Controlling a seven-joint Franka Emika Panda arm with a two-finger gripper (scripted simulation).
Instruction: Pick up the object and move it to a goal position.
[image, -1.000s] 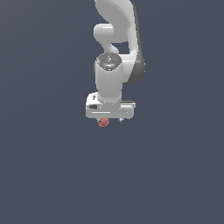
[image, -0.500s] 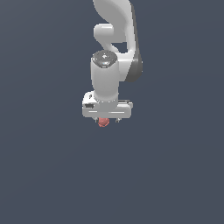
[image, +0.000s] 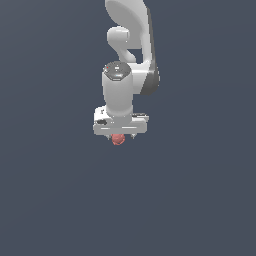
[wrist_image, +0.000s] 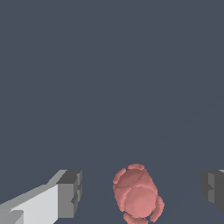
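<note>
I work in a bare simulated scene, not a real room: flat, uniform slate-grey ground (image: 200, 200) fills both views, and my arm (image: 127, 60) is rendered smooth and untextured.

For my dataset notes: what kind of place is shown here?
Probably a bare simulated test scene: a plain dark grey-blue ground, one white robot arm with its end effector, and a bumpy red-pink ball.

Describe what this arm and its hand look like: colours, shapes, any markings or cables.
The arm is glossy white with rounded, tube-like links and a dark grey band at one joint. A dark grey round cap tops the wrist. The hand is a white boxy crossbar; its fingertips are dark grey blocks. No cables or readable markings show.
</note>
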